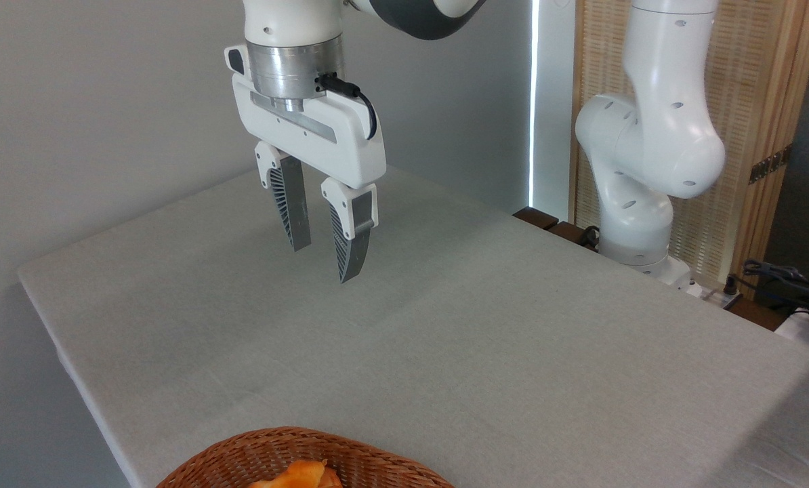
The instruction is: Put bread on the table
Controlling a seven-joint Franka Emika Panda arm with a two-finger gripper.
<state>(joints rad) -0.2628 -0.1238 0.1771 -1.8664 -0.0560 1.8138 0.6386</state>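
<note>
Nothing is done yet: your bread (301,474) sits in the wicker basket (242,457) at the counter's (513,339) near edge. Your gripper (324,263) hangs above the counter's middle, jaws apart, empty.

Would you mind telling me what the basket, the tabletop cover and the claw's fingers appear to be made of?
The basket looks like brown woven wicker, going by its plaited strands. The table is covered in what seems a matte light grey cloth with a faint weave. The claw fingers look like grey ribbed plastic or rubber on white mounts.
</note>
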